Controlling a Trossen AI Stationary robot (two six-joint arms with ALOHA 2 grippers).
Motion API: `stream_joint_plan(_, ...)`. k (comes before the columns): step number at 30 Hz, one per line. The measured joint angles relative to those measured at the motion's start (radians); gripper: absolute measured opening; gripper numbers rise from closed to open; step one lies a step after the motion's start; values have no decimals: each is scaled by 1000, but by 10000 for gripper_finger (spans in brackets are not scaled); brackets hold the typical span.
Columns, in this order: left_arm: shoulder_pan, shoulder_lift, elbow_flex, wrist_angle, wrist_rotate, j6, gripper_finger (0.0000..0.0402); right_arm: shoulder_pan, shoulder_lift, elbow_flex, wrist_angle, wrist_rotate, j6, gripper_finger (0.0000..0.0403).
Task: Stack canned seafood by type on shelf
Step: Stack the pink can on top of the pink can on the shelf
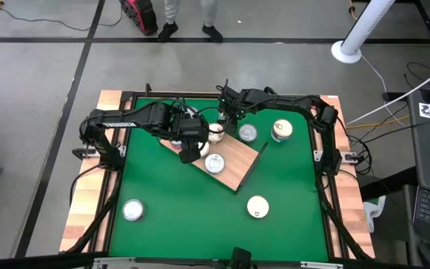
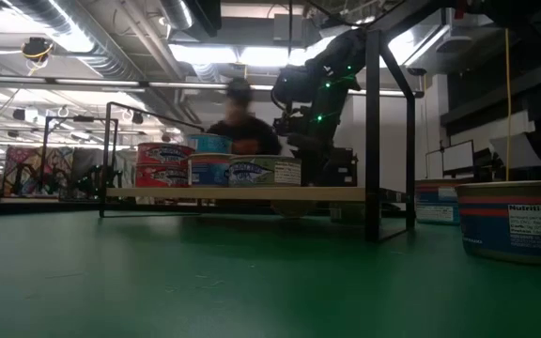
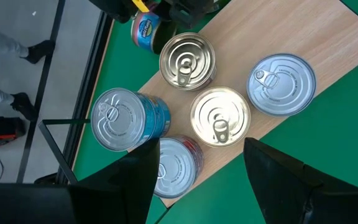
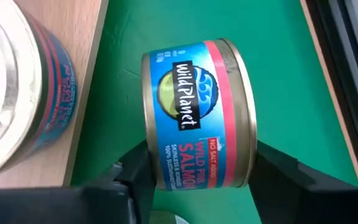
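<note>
The shelf [image 1: 234, 170] lies slantwise on the green mat, and several tins [image 3: 220, 116] stand upright on it, some stacked [image 2: 209, 143]. My right gripper [image 4: 201, 177] is at the shelf's far corner [image 1: 226, 112], shut on a blue and pink-red salmon tin [image 4: 194, 112] that lies on its side. Next to this tin, a blue and pink-red tin [image 4: 17, 93] stands on the shelf's edge. My left gripper [image 3: 204, 180] hangs open above the shelf's left end [image 1: 190, 149] and touches nothing. My right gripper pinches the salmon tin between its two fingers, one finger [image 4: 135, 177] on one flat end and the other on the lid end [image 4: 247, 155]. The fingers come steeply from above. The tin is turned on its side with the label up. Whether it touches the mat I cannot tell.
Loose tins stand on the mat at the far right [image 1: 282, 129], near right [image 1: 257, 207] and near left [image 1: 132, 210], and another [image 1: 247, 133] at the shelf's far edge. A person's legs [image 1: 189, 19] show beyond the table's far side. Pale wooden rails [image 1: 88, 217] flank the mat.
</note>
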Motion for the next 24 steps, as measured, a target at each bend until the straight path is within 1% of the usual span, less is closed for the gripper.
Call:
stream_joint_plan(3,0,0,0,0,0,8,227,0,0,0,3,0,-1,185)
stream_joint_plan(9,0,-9,0,-30,0,35,227,0,-1,0,1,1,-28,191)
stream_joint_plan(13,-4,-59,0,-40,-3,16,227,0,-5,13,-31,6,-66,201)
stream_joint_plan(18,-32,-141,0,-42,-66,-30,227,0,-11,82,-106,41,-106,188)
stream_joint_plan(21,-74,-191,0,-42,-125,-81,227,0,-11,132,-151,71,-132,189)
stream_joint_plan(24,-136,-225,-1,-42,-204,-121,227,0,-12,197,-208,90,-144,194)
